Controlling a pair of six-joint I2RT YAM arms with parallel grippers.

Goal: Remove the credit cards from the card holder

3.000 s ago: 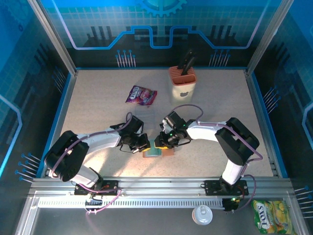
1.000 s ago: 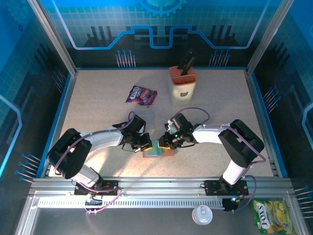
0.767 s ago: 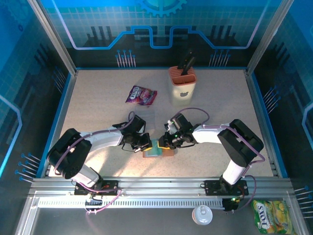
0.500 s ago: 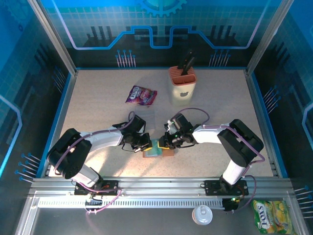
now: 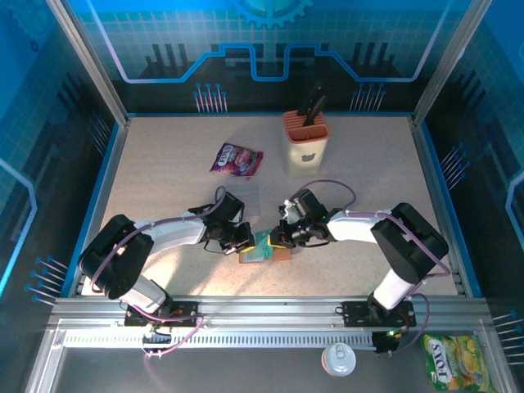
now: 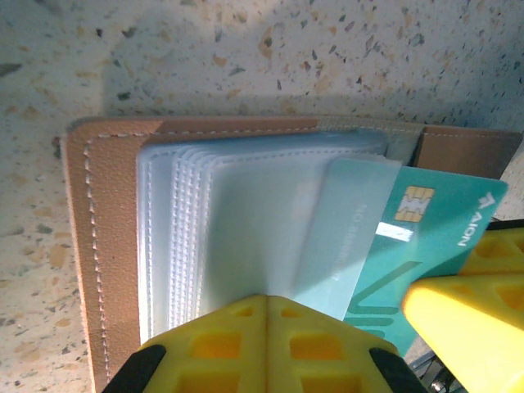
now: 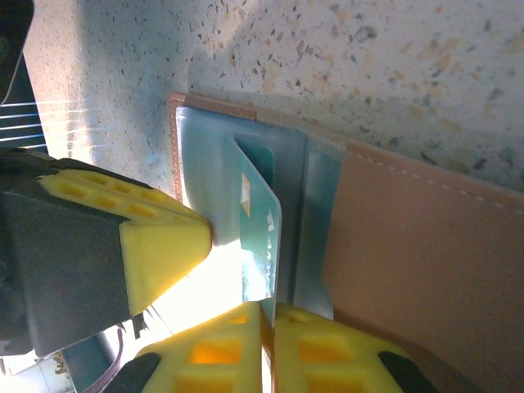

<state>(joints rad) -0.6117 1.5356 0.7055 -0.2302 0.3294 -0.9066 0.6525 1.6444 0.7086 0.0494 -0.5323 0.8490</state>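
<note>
The brown card holder lies open on the table between my two grippers. In the left wrist view its clear plastic sleeves fan out from the brown cover. My left gripper is shut on the edge of a sleeve. A teal credit card with a gold chip sticks halfway out of a sleeve toward the right. My right gripper is closing on that card's free edge. From above, the left gripper and right gripper sit close together over the holder.
A purple snack packet lies at the back left of the holder. A beige knife block with an orange top stands behind it. Off the table at the front right are a white lid and a yellow-green packet.
My right gripper is closing onto the teal card's edge, and its arm has shifted slightly right. The left gripper has kept its hold on the sleeve.
</note>
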